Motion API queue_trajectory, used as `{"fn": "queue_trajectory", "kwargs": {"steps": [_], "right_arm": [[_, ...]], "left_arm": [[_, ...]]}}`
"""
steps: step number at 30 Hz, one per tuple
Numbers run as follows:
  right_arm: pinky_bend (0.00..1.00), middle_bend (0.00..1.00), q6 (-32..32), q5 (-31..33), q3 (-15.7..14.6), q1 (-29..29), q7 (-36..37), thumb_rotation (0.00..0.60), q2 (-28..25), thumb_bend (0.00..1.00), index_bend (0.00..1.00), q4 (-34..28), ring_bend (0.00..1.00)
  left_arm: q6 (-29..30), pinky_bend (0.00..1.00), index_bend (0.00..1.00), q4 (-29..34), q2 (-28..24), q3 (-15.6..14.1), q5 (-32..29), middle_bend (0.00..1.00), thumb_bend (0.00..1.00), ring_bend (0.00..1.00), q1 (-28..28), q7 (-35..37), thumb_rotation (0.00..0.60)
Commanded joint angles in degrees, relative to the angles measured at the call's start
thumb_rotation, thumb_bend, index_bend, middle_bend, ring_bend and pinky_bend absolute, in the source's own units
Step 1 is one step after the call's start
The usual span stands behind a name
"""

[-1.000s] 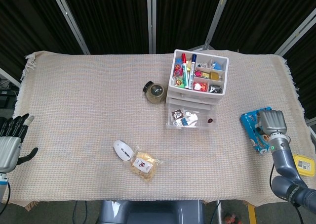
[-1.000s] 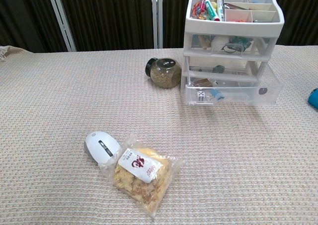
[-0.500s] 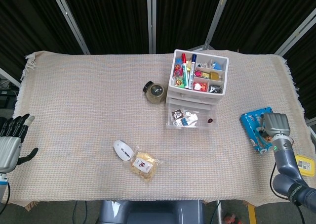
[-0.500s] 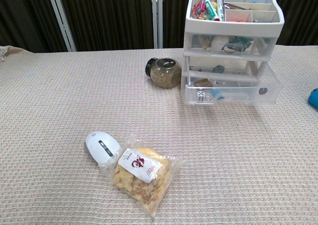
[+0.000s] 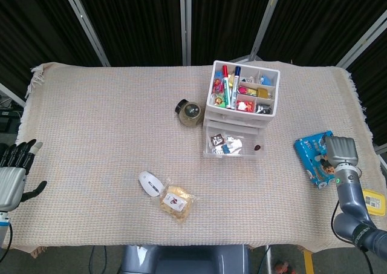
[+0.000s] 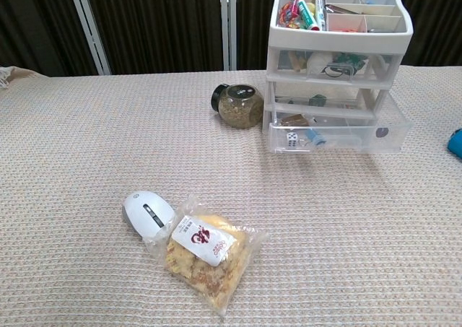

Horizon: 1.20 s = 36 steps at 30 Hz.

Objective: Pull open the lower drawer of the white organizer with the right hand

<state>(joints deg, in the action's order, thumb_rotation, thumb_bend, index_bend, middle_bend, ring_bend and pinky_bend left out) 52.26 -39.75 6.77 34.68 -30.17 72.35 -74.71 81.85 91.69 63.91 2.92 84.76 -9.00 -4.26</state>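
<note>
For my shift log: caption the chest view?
White organizer with lower drawer pulled open, beside jar, mouse and snack bag.

On the worktop [image 5: 91, 117], the organizer [image 5: 243, 92] stands far right with its lower drawer [image 5: 234, 144] pulled out, a jar [image 5: 190, 112] just left, and a mouse [image 5: 149, 182] touching a snack bag [image 5: 178, 202] near.

1. right hand [image 5: 341, 149] has slid to the right, further from the white organizer [image 5: 243, 92], now at the near-right edge of the blue packet [image 5: 315, 158].
2. More of the blue packet's face shows than before.
3. Right hand's fingers: hidden, can't tell.
</note>
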Motion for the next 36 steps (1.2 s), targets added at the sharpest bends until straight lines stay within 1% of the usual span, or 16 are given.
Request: {"fn": "queue_trajectory", "kwargs": {"steps": [1, 3, 4, 6, 8, 9, 10, 11, 12, 13, 14, 16, 17, 23, 28, 36], "right_arm": [[0.61, 0.95, 4.2, -0.3, 0.8, -0.7, -1.0, 0.600, -1.8, 0.20, 0.24, -4.1, 0.91], [0.58, 0.89, 8.2, -2.0, 1.1, -1.7, -1.0, 0.600, -3.1, 0.20, 0.20, -7.2, 0.85], [0.54, 0.84, 9.7, -2.8, 1.2, -2.2, -0.8, 0.600, -3.6, 0.20, 0.17, -8.4, 0.80], [0.46, 0.69, 12.9, -5.4, 1.4, -3.5, 0.6, 0.600, -4.6, 0.20, 0.08, -11.1, 0.68], [0.36, 0.45, 15.6, -8.9, 1.3, -4.8, 2.5, 0.600, -5.4, 0.20, 0.01, -13.1, 0.48], [0.34, 0.38, 17.6, -11.8, 1.1, -5.8, 4.2, 0.600, -5.9, 0.20, 0.00, -14.1, 0.41], [0.30, 0.27, 19.2, -14.1, 0.9, -6.7, 5.9, 0.600, -6.1, 0.20, 0.00, -14.7, 0.29], [0.25, 0.19, 20.7, -16.7, 0.5, -7.6, 7.7, 0.600, -6.2, 0.20, 0.00, -15.2, 0.20], [0.21, 0.15, 22.1, -19.1, 0.1, -8.5, 9.5, 0.600, -6.4, 0.20, 0.00, -15.4, 0.14], [0.14, 0.09, 22.9, -20.6, -0.1, -9.1, 10.8, 0.600, -6.4, 0.19, 0.00, -15.5, 0.07], [0.07, 0.05, 24.4, -22.9, -0.5, -10.1, 12.7, 0.600, -6.5, 0.18, 0.00, -15.6, 0.03], [0.02, 0.00, 28.6, -28.1, -1.7, -12.8, 17.6, 0.600, -7.0, 0.17, 0.00, -16.9, 0.00], [0.00, 0.00, 29.8, -29.7, -2.0, -13.8, 19.4, 0.600, -7.2, 0.16, 0.00, -17.2, 0.00], [0.00, 0.00, 34.0, -34.2, -1.9, -17.1, 25.0, 0.600, -8.4, 0.13, 0.00, -19.0, 0.00], [0.00, 0.00, 33.0, -34.4, -1.0, -17.6, 26.3, 0.600, -9.1, 0.13, 0.00, -20.5, 0.00], [0.00, 0.00, 31.5, -34.4, -0.1, -18.2, 26.0, 0.600, -8.8, 0.13, 0.00, -20.1, 0.00]], "left_arm": [[0.0, 0.00, 0.00, 0.0, 0.0, 0.0, 0.0, 0.00, 0.29, 0.00, 0.0, 0.0, 0.600], [0.0, 0.00, 0.00, 0.0, 0.0, 0.0, 0.0, 0.00, 0.29, 0.00, 0.0, 0.0, 0.600], [0.0, 0.00, 0.00, 0.0, 0.0, 0.0, 0.0, 0.00, 0.29, 0.00, 0.0, 0.0, 0.600], [0.0, 0.00, 0.00, -0.1, 0.0, 0.0, 0.0, 0.00, 0.29, 0.00, 0.0, 0.0, 0.600], [0.0, 0.00, 0.00, -0.1, 0.0, 0.0, 0.0, 0.00, 0.29, 0.00, 0.0, 0.0, 0.600], [0.1, 0.00, 0.00, -0.1, 0.1, 0.0, 0.0, 0.00, 0.29, 0.00, 0.0, 0.0, 0.600], [0.1, 0.00, 0.00, -0.1, 0.1, 0.0, 0.0, 0.00, 0.29, 0.00, 0.0, -0.1, 0.600], [0.1, 0.00, 0.00, -0.1, 0.1, 0.0, 0.0, 0.00, 0.29, 0.00, 0.0, 0.0, 0.600], [0.1, 0.00, 0.00, -0.1, 0.1, 0.0, 0.0, 0.00, 0.29, 0.00, 0.0, 0.0, 0.600], [0.1, 0.00, 0.00, -0.1, 0.1, 0.0, 0.0, 0.00, 0.29, 0.00, 0.0, 0.0, 0.600], [0.1, 0.00, 0.00, -0.1, 0.1, 0.0, -0.1, 0.00, 0.29, 0.00, 0.0, 0.0, 0.600], [0.1, 0.00, 0.00, -0.2, 0.2, 0.0, -0.1, 0.00, 0.29, 0.00, 0.1, 0.0, 0.600], [0.1, 0.00, 0.00, -0.2, 0.2, 0.1, -0.2, 0.00, 0.29, 0.00, 0.1, 0.1, 0.600], [0.2, 0.00, 0.00, -0.2, 0.1, 0.0, 0.0, 0.00, 0.29, 0.00, 0.1, 0.2, 0.600], [0.1, 0.00, 0.00, -0.3, 0.0, -0.1, 0.2, 0.00, 0.29, 0.00, 0.1, 0.5, 0.600], [-0.2, 0.00, 0.00, -0.2, -0.1, 0.0, 0.1, 0.00, 0.29, 0.00, -0.2, 0.5, 0.600]]}}
